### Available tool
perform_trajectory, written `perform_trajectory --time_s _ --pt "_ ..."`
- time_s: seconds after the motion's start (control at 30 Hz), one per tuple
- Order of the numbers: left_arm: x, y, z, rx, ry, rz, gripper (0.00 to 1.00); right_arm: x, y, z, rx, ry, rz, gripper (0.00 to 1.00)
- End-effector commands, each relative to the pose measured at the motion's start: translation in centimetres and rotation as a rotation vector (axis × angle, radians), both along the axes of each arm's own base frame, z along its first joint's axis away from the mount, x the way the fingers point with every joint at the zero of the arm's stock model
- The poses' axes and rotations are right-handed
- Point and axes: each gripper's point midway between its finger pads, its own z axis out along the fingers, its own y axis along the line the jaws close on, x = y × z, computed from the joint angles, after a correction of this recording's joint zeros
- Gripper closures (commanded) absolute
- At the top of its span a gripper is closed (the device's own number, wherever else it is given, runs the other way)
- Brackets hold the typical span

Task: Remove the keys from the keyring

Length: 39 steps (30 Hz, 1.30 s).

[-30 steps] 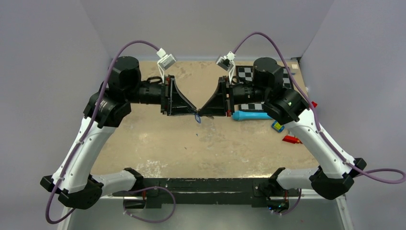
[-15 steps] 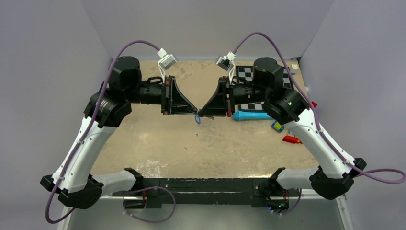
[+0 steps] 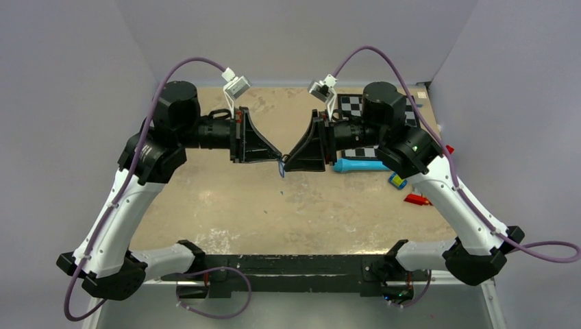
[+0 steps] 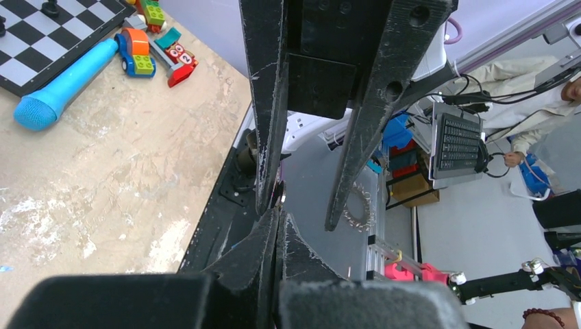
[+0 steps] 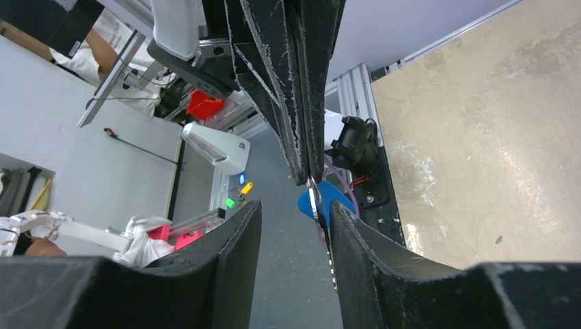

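Sandy, paint-scuffed bench [image 3: 226, 205] lies below as two arms meet tip to tip in mid-air. Left end effector [image 3: 277, 156], fingers pressed together, pinches the keys [image 5: 314, 195], whose blue tab [image 5: 323, 207] dangles from its tips down toward the bench. Right end effector [image 5: 294, 205] faces it head-on with fingers spread, the keys sitting inside its gap but close beside one finger rather than centred; closing squarely on the metal likely calls for a slight sideways shift first
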Motion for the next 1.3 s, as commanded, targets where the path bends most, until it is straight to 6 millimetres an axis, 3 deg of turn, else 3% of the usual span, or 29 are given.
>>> perform_trajectory --time_s 0.0,0.3,0.7,1.27 --pt "-0.7 0.3 2.2 -0.052 -0.064 0.0 1.0 -0.6 -0.6 2.2 0.056 -0.065 0.006 0.57" --pt "-1.0 0.4 2.2 -0.054 -0.058 -0.005 1.0 -0.4 -0.4 2.6 0.074 -0.063 0.007 0.71" --pt "-0.9 0.5 2.2 -0.054 -0.06 0.014 1.0 -0.4 -0.2 2.8 0.087 -0.056 0.016 0.98" --pt "0.8 0.5 2.9 -0.151 -0.02 0.15 1.0 0.5 0.3 4.8 0.173 -0.055 -0.029 1.0"
